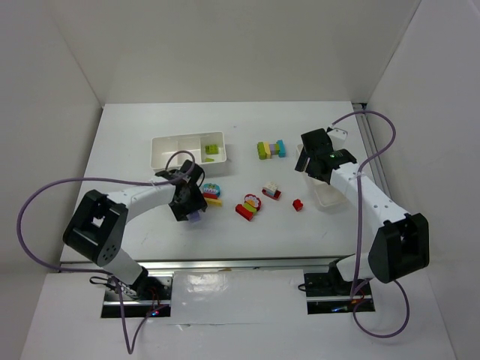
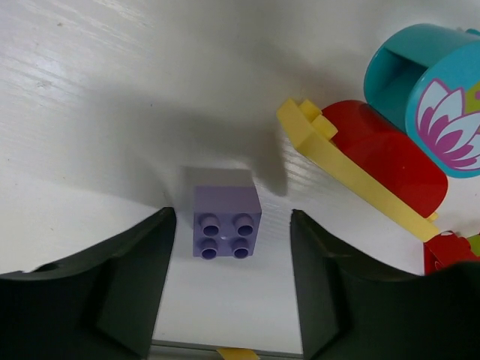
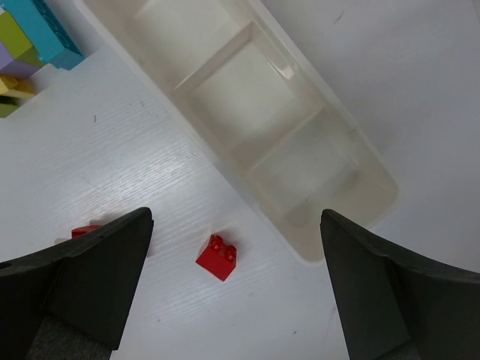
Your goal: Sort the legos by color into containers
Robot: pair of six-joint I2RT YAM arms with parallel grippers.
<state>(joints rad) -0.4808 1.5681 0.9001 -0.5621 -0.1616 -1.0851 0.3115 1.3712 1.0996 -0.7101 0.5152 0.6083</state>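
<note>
Left wrist view: left gripper (image 2: 232, 225) straddles the purple brick (image 2: 226, 223) on the table (image 2: 90, 112), jaws parted, gripping nothing. The brick sits nearer one finger, so a squeeze may skew it. Just right of the brick, a yellow plate (image 2: 352, 176), red piece (image 2: 390, 161) and cyan piece (image 2: 427, 97) crowd that side. Far right of it, right gripper (image 3: 236, 217) hangs open, empty.
</note>
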